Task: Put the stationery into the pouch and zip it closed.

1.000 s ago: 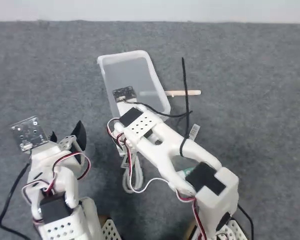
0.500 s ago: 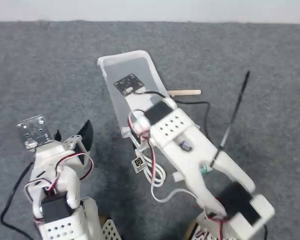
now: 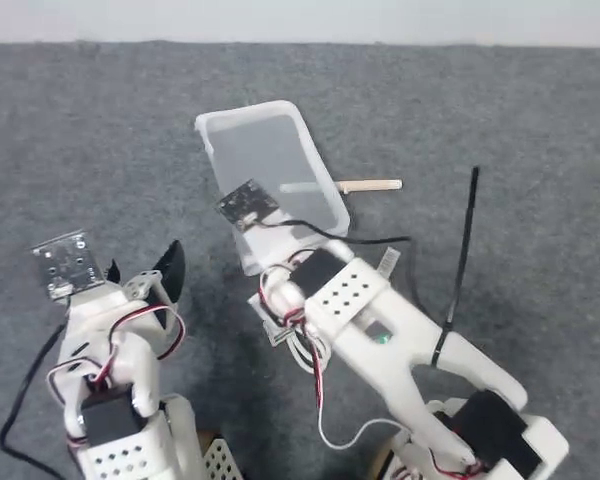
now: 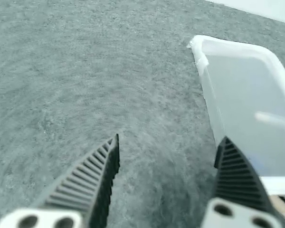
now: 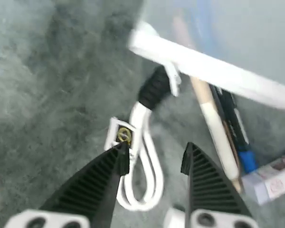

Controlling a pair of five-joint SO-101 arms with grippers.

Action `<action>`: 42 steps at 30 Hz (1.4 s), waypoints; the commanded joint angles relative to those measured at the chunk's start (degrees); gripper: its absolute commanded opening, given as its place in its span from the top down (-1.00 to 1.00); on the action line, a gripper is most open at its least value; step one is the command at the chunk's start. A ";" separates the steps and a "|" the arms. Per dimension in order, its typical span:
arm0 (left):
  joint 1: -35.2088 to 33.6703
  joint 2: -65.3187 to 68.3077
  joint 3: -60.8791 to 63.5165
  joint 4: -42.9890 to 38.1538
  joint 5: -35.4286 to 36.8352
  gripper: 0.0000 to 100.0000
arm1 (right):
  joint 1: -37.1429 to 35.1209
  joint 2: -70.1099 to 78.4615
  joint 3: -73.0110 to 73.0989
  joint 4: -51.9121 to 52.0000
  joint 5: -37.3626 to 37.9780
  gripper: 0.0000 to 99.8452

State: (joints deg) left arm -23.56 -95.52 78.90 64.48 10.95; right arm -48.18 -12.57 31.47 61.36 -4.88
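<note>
A translucent white pouch (image 3: 265,160) lies flat on the grey carpet, with a wooden pencil (image 3: 372,185) sticking out past its right side. My right gripper (image 5: 154,159) is open just off the pouch's near end, above a white cord loop (image 5: 143,178) tied to the black zipper pull (image 5: 154,90). The pouch's white zipper edge (image 5: 213,71) crosses a pencil (image 5: 213,123) and a black pen (image 5: 233,124); a small white box (image 5: 270,183) lies clear of it. My left gripper (image 4: 166,166) is open over bare carpet to the left of the pouch (image 4: 249,99).
The grey carpet (image 3: 100,130) reaches to a pale wall at the back. A black tie strip (image 3: 464,245) sticks up from the right arm. A small tag (image 3: 277,328) hangs on the cord loop (image 3: 302,350) between the two arms.
The right arm's elbow has swung to the right and its wrist has drawn back toward the pouch's near end. The left arm has barely moved.
</note>
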 commanded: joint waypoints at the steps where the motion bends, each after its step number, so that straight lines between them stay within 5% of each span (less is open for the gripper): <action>1: -0.70 -0.79 -0.92 -0.70 -0.26 0.39 | -1.19 -2.95 -0.35 -4.18 0.26 0.67; 11: -0.79 -0.79 -0.84 -0.79 -0.26 0.39 | -3.03 9.89 -1.76 -14.11 0.26 0.68; 26: -0.79 -0.79 -0.75 -0.79 -0.26 0.39 | 0.31 27.74 -18.02 -6.20 -4.92 0.68; 32: -0.79 -0.79 -0.66 -0.70 -0.26 0.39 | 0.48 28.26 -19.08 -5.58 -4.48 0.98; 42: -0.88 -0.79 -0.31 -0.79 -0.26 0.39 | 1.89 23.43 -20.75 1.19 -0.97 0.99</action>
State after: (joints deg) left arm -24.00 -95.52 78.90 64.48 10.95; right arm -47.56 16.44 13.63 60.57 -9.01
